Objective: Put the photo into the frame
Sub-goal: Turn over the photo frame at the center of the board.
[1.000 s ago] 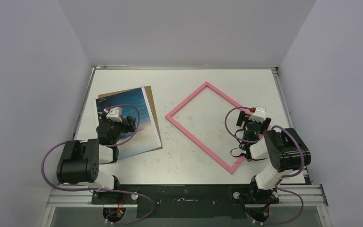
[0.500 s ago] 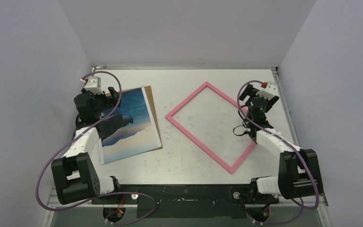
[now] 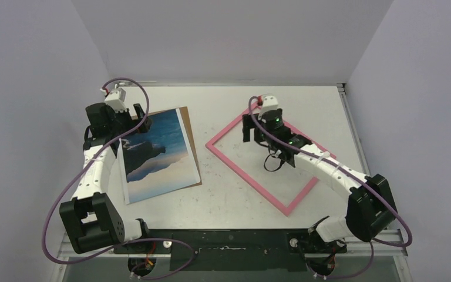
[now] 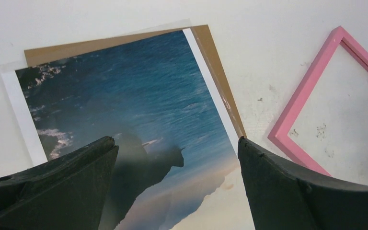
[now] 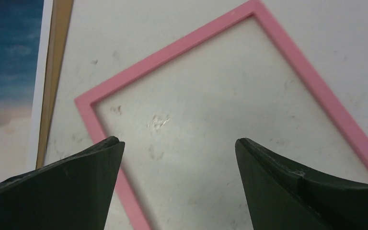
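Observation:
The photo (image 3: 158, 150), blue sky with dark and pale clouds, lies flat at the left on a brown backing board (image 3: 188, 136). The pink frame (image 3: 230, 126) lies flat and empty, tilted like a diamond, at centre right. My left gripper (image 3: 139, 119) is open and empty above the photo's far left corner. In the left wrist view its jaws (image 4: 175, 140) stand wide over the photo (image 4: 139, 96), with the frame (image 4: 306, 96) to the right. My right gripper (image 3: 255, 130) is open and empty above the frame's upper part. Its wrist view (image 5: 178, 140) shows the frame (image 5: 172, 50) below it.
The brown backing board (image 4: 215, 52) sticks out past the photo's top and right edges and also shows in the right wrist view (image 5: 57, 48). Grey walls close in the white table (image 3: 229, 202) on three sides. The right arm stretches across the frame's right half.
Both arms have stretched out from their bases. The left gripper moved to the photo's far left corner. The right gripper swung left from the frame's right side to over its upper part.

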You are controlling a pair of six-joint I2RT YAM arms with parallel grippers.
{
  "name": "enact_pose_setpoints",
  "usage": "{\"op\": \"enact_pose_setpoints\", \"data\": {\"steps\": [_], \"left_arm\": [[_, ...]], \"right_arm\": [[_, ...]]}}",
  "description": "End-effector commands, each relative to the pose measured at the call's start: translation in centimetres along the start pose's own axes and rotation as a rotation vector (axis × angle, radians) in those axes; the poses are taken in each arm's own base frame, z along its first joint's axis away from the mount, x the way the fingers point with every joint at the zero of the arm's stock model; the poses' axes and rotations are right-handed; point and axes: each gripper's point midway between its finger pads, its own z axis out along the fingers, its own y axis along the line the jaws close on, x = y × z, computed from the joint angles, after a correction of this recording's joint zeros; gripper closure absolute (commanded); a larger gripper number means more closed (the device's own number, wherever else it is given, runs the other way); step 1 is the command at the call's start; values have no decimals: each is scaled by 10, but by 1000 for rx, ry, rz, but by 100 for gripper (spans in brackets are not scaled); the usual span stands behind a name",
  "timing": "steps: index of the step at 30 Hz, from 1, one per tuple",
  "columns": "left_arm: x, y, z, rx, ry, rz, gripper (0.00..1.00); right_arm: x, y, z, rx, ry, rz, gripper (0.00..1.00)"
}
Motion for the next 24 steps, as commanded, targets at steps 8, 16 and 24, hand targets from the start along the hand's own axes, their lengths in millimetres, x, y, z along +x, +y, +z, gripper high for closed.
{"op": "enact_pose_setpoints", "data": {"steps": [8,16,24], "left_arm": [[12,-7,-19,-3,101,-18,4],[22,-8,-19,7,170,2,4],[27,-17,-22,46,187,13,4]], "right_arm": [[138,58,-43,-159,421,-353,6],[180,71,-41,-245,547,-369,8],[208,78,-40,-271,585,-349,20]]}}
